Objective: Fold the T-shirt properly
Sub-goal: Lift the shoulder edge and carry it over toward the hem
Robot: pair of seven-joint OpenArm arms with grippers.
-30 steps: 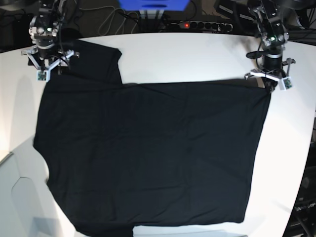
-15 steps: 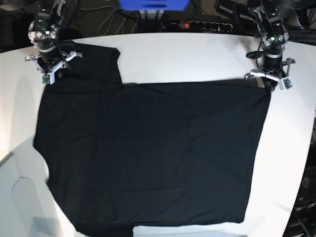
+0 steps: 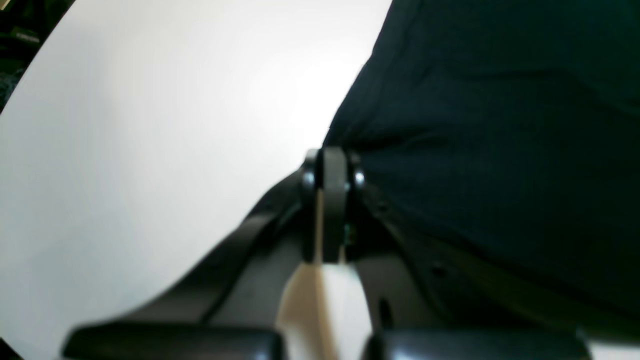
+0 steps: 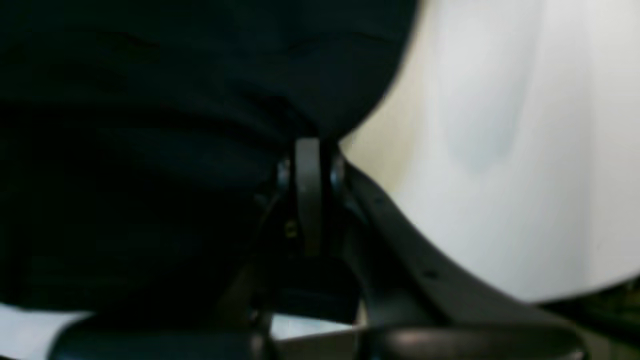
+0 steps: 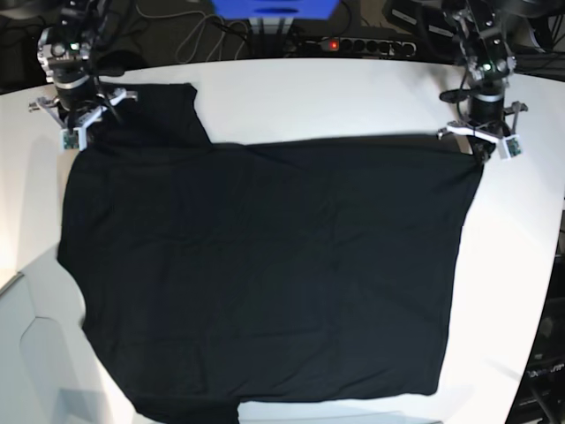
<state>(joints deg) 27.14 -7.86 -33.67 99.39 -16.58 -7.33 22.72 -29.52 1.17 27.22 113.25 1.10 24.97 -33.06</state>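
Note:
The black T-shirt (image 5: pixel 265 265) lies spread flat over most of the white table (image 5: pixel 309 97), plain side up, with one sleeve (image 5: pixel 163 110) at the far left. At that far left corner, my right gripper (image 5: pixel 77 124) is shut on the cloth. The right wrist view shows its fingertips (image 4: pixel 308 150) pressed together with the T-shirt (image 4: pixel 150 100) pinched between them. My left gripper (image 5: pixel 479 146) is at the far right corner. Its closed tips (image 3: pixel 332 165) bite the edge of the T-shirt (image 3: pixel 500 125).
A power strip (image 5: pixel 357 44) with a red light, cables and a blue box (image 5: pixel 274 9) sit behind the table's far edge. A pale grey panel (image 5: pixel 35 362) lies at the near left. Bare table (image 5: pixel 521 265) runs along the right side.
My right gripper went from wide open to shut on the far left corner and drew it back and left. The sleeve and the far edge shifted slightly away. The left gripper stayed shut.

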